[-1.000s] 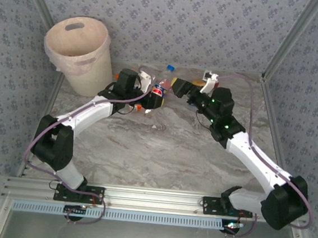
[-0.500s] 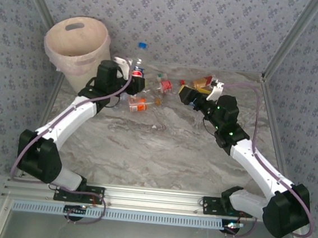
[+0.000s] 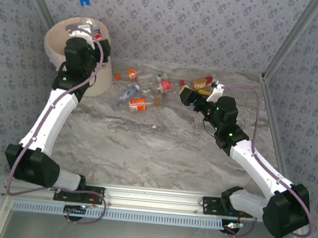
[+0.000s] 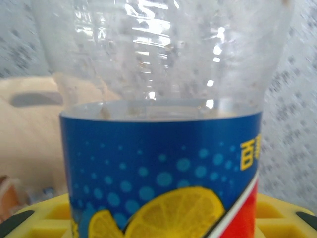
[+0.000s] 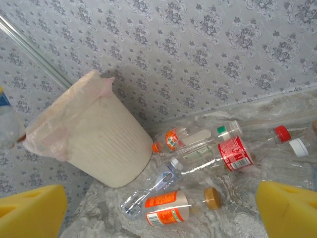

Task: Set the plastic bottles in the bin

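My left gripper [image 3: 89, 35] is shut on a clear plastic bottle [image 3: 85, 17] with a blue lemon label [image 4: 158, 163] and a blue cap, held upright over the cream bin [image 3: 56, 44]. The yellow pads [image 4: 39, 218] press on either side of the label. Several more plastic bottles lie on the marble table: an orange-label one [image 5: 171, 208], a clear blue-label one [image 5: 158, 184], a red-label one [image 5: 234, 153] and an orange-capped one [image 5: 171, 140]. My right gripper [image 5: 161, 213] hangs open above them with nothing between its fingers, at the pile's right side [image 3: 187, 95].
The bin [image 5: 94, 144] stands in the far left corner against the patterned wall. A gold cap [image 5: 212, 197] is screwed onto the orange-label bottle [image 3: 138, 104]. More bottles [image 3: 203, 83] lie beside the right gripper near the back wall. The near half of the table [image 3: 161, 153] is bare marble.
My left arm has lifted the blue-label bottle off the table and swung it left and up to above the bin. The right gripper drew back slightly and stays open.
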